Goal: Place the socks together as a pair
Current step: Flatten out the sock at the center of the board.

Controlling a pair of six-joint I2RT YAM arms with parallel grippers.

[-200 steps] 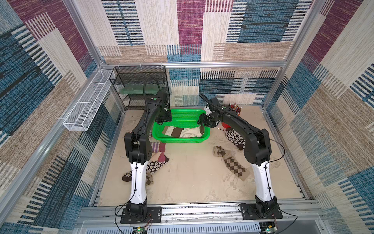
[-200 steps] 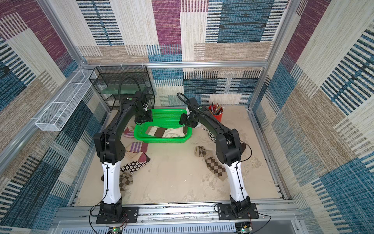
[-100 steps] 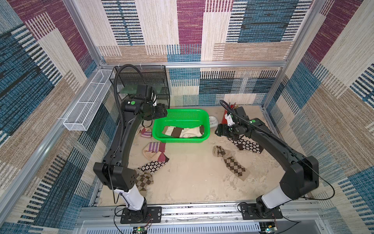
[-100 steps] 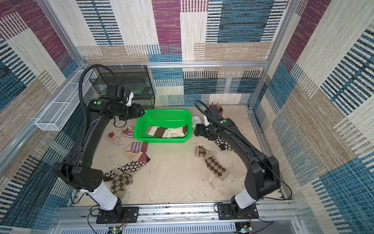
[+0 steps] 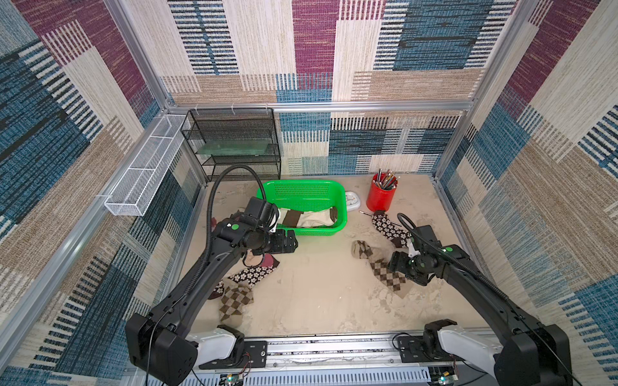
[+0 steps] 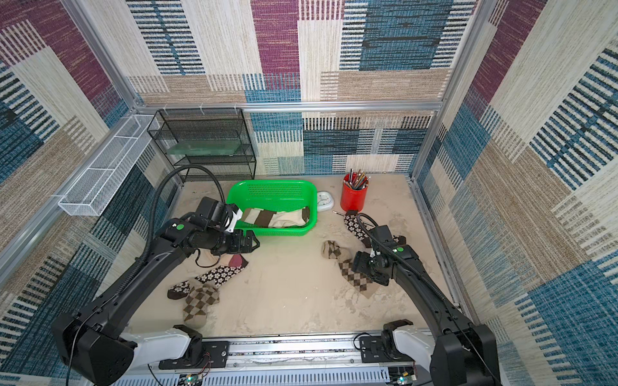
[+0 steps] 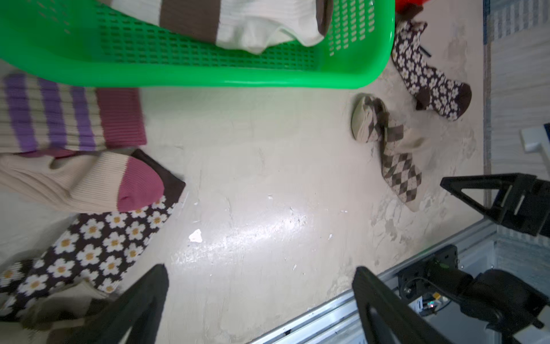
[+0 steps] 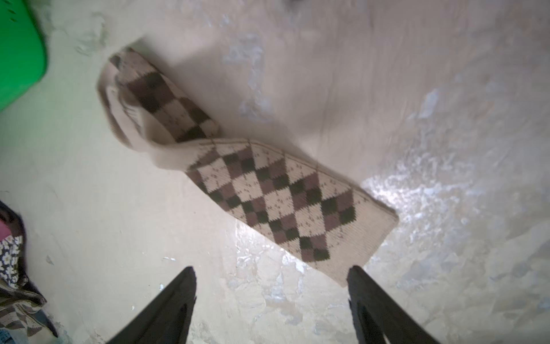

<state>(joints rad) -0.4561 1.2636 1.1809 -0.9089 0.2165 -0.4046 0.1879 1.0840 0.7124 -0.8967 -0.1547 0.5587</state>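
Both pincers are spread wide and empty, so nothing is in hand yet. Your right pincer (image 8: 271, 269) hangs over the counter (image 8: 416, 89) with the argyle sock (image 8: 273, 196) lying just beyond its fingertips. The plain cuff is nearest, almost at one finger, and the foot end is folded over itself at the far end.

Expect that sock to be light, limp knit. It'll droop and swing from wherever you pinch it, and it won't hold a shape. I'd go for the cuff: it's the closest part, flat and double-layered. Press down to the counter so you catch both layers rather than skating over the top one.

The second argyle sock (image 5: 235, 300) is well apart from this pincer, over by the left arm and touching a daisy sock (image 5: 254, 275), so that's probably a long carry with a dangling tail.

Your left pincer (image 7: 260, 271) hovers over bare counter. Off to one side of it, the maroon-toed sock (image 7: 89, 181) overlaps the daisy sock, with the purple-striped sock (image 7: 53, 116) just past them. Lift one and the overlap may drag its neighbour along. Beyond that, the cream-and-brown socks (image 7: 238, 26) lie together in the green basket (image 7: 238, 80).
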